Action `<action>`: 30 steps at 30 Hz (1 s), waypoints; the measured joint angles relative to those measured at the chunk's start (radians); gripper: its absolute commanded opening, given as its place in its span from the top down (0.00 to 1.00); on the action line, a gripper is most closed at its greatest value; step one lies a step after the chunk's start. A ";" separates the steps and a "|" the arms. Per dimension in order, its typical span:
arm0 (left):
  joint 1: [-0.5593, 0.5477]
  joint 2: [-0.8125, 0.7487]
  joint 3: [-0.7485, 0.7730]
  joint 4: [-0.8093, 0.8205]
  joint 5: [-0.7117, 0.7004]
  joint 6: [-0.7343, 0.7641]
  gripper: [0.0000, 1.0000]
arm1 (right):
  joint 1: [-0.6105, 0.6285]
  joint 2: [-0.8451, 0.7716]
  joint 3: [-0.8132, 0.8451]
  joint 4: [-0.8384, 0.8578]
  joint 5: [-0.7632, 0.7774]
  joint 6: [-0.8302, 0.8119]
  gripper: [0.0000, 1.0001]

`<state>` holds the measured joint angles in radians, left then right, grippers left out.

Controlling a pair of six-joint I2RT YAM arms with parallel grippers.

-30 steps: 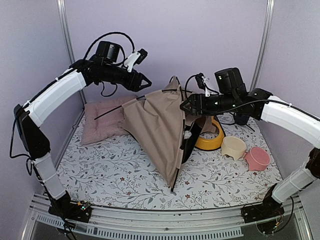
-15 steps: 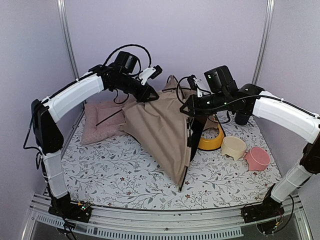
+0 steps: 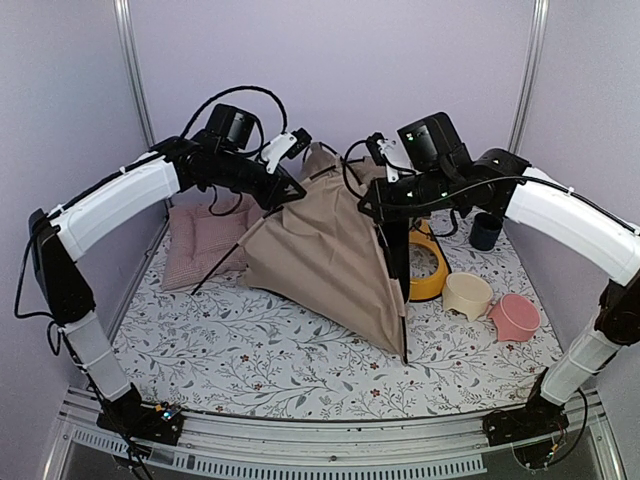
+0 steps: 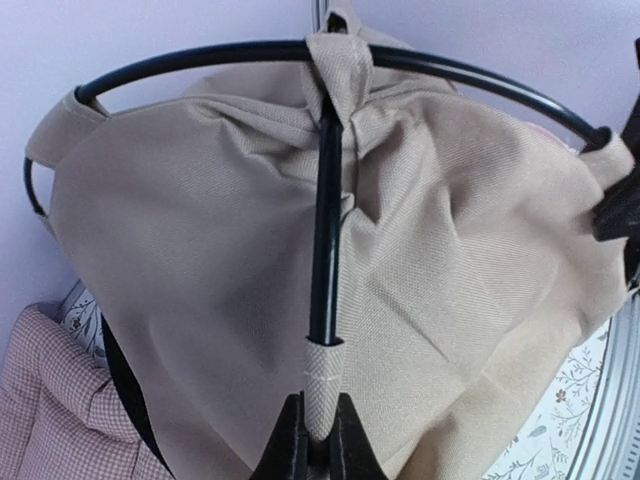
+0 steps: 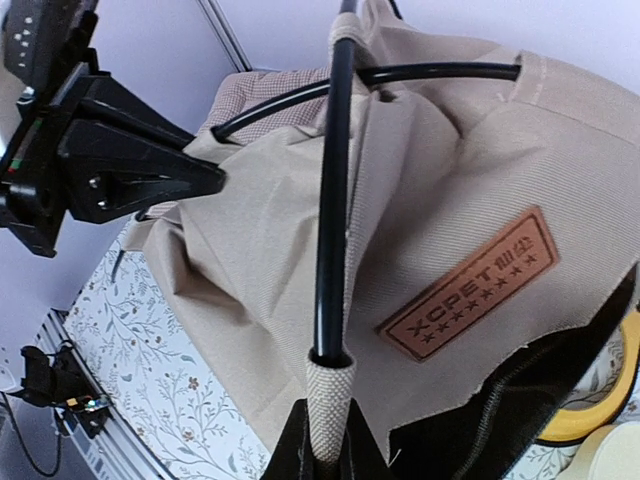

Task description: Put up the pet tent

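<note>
The large tan fabric pet tent (image 3: 325,250) sits half raised in the middle of the floral-covered bench (image 3: 250,345). Its near corner rests on the cloth and its crown is lifted between the two arms. Thin black crossed poles (image 4: 325,230) bow over the crown and pull the fabric into folds where they meet. A strip of black lining (image 3: 396,262) shows along the right edge. The left claw (image 4: 320,445) is closed tight on the woven tan sleeve (image 4: 322,385) partway along one pole. The right claw (image 5: 322,450) pinches the matching sleeve (image 5: 328,395) on the other pole, near the small brown label (image 5: 470,285). Gripping both poles from opposite sides seems meant to let the arms flex the poles and spread the slack fabric into shape, which looks only partly done. A pink checked quilted cushion (image 3: 200,240) lies behind the tent on the left, just beside its edge. A yellow oval bowl stand (image 3: 432,275) sits close behind it on the right. A cream bowl (image 3: 467,295), a pink bowl (image 3: 515,316) and a dark cup (image 3: 486,231) stand further right, apart from the tent.
</note>
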<state>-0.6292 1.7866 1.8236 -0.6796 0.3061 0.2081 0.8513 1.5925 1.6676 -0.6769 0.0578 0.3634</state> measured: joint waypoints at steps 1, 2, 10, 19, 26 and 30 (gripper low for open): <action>0.000 -0.032 -0.040 0.026 -0.002 -0.011 1.00 | 0.002 0.000 0.004 -0.004 0.019 -0.014 1.00; 0.000 -0.070 -0.090 0.058 -0.003 -0.024 1.00 | 0.002 0.000 0.008 -0.008 0.038 -0.030 1.00; -0.001 -0.238 -0.362 0.334 0.004 -0.158 1.00 | -0.085 0.043 0.096 -0.018 0.090 -0.198 1.00; -0.034 -0.299 -0.599 0.621 -0.035 -0.316 1.00 | -0.165 0.132 0.131 -0.004 0.008 -0.288 0.99; -0.089 -0.307 -0.715 0.777 -0.130 -0.416 1.00 | -0.224 0.148 0.131 -0.012 -0.121 -0.263 0.58; -0.131 -0.307 -0.716 0.797 -0.169 -0.476 1.00 | -0.258 0.120 0.100 0.012 -0.128 -0.216 0.39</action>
<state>-0.7605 1.4796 1.1072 0.1173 0.1368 -0.2680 0.5934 1.7126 1.7676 -0.6651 -0.0704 0.1478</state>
